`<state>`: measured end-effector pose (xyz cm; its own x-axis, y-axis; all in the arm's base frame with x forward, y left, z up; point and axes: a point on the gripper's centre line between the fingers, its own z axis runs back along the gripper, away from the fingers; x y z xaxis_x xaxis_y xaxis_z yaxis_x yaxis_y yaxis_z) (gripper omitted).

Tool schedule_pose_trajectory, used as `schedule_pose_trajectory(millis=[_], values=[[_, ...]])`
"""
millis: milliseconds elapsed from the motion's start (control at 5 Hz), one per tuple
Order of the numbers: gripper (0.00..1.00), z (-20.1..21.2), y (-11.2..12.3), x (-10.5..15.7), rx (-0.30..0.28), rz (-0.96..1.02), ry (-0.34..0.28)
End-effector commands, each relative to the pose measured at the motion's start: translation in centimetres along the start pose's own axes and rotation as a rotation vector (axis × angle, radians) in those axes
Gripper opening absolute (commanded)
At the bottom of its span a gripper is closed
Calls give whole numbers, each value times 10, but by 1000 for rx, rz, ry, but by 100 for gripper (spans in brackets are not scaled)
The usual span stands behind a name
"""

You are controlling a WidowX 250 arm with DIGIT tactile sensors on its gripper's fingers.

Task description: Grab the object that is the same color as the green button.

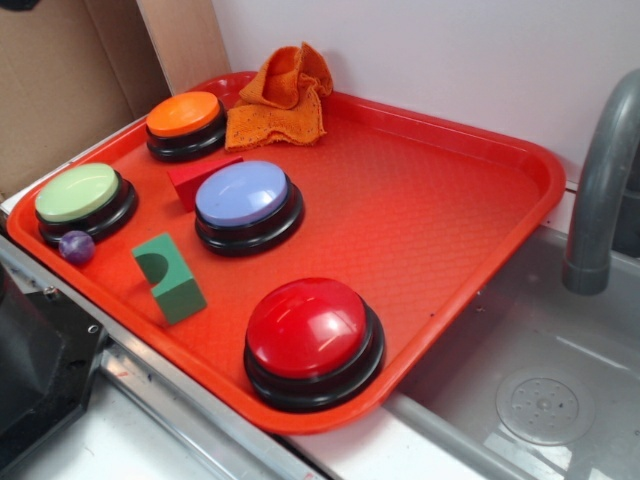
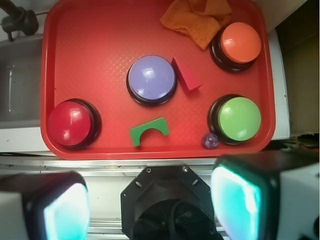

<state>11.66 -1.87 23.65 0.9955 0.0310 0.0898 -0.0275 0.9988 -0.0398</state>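
Note:
The object, a small dark-green block [image 1: 168, 278] [image 2: 149, 131] with an arch notch, lies on the red tray [image 1: 420, 200] [image 2: 90, 50] near its front edge. The green button [image 1: 78, 195] [image 2: 239, 118], pale lime on a black base, stands at the tray's corner. In the wrist view my gripper [image 2: 150, 205] is open and high above the scene, back from the tray's near edge, with nothing between its teal-padded fingers [image 2: 65, 210]. The black robot base [image 2: 170, 205] lies below it. The gripper does not show in the exterior view.
Also on the tray are a purple ball [image 1: 76, 246] beside the green button, a red block [image 1: 200, 180], a blue-lavender button [image 1: 245, 200], an orange button [image 1: 185, 120], a red button [image 1: 312, 335] and an orange cloth [image 1: 280, 95]. A grey faucet [image 1: 600, 180] and sink [image 1: 540, 400] lie to the right.

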Motion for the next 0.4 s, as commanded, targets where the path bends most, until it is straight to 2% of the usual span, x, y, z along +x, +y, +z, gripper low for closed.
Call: schedule_pose_trajectory(millis=[0,200], values=[[100,0,0,0,0,0,0],[100,-14,-10,-2,-44,53,-2]])
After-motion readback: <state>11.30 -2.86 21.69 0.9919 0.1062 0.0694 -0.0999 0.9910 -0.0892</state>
